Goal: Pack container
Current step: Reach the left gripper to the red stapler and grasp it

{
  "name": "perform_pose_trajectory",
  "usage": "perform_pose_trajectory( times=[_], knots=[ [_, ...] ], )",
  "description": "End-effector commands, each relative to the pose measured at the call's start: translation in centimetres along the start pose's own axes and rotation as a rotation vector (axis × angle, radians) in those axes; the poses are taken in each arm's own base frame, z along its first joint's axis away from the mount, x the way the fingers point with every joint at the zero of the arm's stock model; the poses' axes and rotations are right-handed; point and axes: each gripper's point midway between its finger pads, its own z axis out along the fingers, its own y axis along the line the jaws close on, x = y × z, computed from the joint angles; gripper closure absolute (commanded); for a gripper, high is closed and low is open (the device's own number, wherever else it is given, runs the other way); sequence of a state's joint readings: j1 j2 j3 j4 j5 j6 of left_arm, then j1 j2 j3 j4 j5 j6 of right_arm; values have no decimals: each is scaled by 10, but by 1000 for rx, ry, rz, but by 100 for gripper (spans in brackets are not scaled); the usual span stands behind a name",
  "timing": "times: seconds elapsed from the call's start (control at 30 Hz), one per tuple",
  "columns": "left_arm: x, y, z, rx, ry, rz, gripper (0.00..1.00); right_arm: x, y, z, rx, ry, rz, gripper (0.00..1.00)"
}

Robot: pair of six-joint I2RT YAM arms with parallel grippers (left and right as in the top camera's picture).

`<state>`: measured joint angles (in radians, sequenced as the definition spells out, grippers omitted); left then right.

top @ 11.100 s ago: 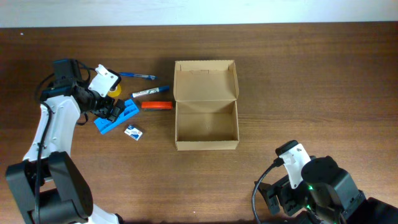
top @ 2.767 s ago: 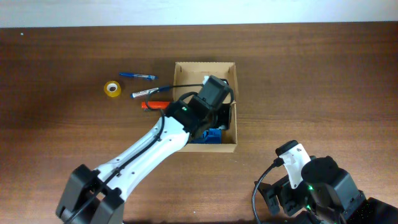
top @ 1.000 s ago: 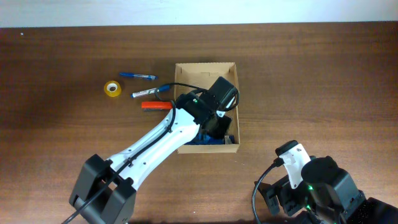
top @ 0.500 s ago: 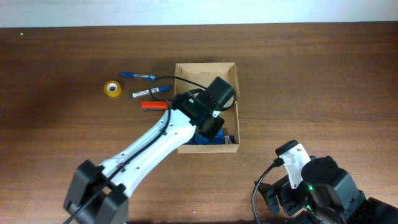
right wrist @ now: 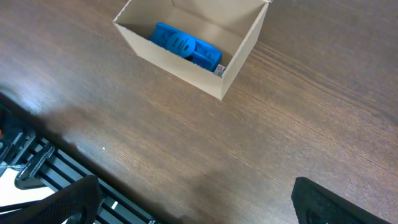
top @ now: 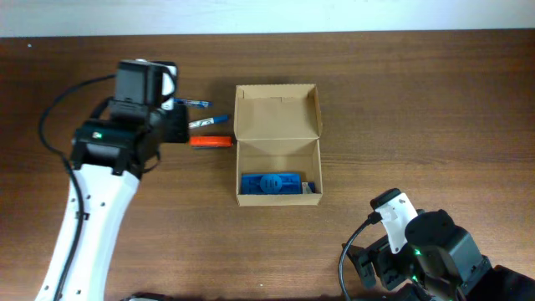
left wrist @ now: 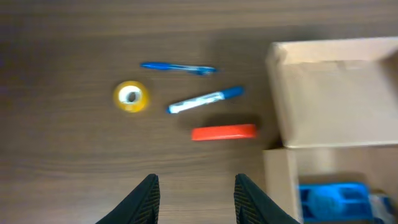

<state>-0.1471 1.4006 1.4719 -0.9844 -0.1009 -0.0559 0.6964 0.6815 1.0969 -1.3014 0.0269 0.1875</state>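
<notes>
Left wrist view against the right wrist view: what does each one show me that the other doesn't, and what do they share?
Only the left wrist view shows the yellow tape roll, blue pen, blue-capped marker and orange item lying beside the container, with the open, empty left gripper at the frame's bottom. Only the right wrist view shows the container's outer front wall and the bare table before it. Both show the open container with the blue object inside.

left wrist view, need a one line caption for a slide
Open left gripper above a yellow tape roll, blue pen, blue-capped marker and orange item beside the cardboard box.
</notes>
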Motion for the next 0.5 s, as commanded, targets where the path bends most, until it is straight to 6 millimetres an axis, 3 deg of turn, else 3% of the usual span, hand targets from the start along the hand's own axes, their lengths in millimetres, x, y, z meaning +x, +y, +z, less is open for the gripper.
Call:
perform_pose_trajectory(
  times=[0.0,0.13,0.17,0.3,0.4,0.47],
  knots=[
    [-6,2,4,22,-4,262,61,-4,-1,-4,6,-23,11,1],
    [5,-5,42,72,78,617,51,-4,-1,-4,6,-23,11,1],
    [11,-11,58,116,108,687,42,-4,-1,-4,6,-23,11,1],
    [42,-16,119,202,255,908,27,-4,-1,-4,6,-23,11,1],
    [72,-19,158,277,360,1009,27,-4,-1,-4,6,-23,11,1],
    [78,-23,175,308,363,1016,28,-4,-1,-4,6,-23,11,1]
  ],
)
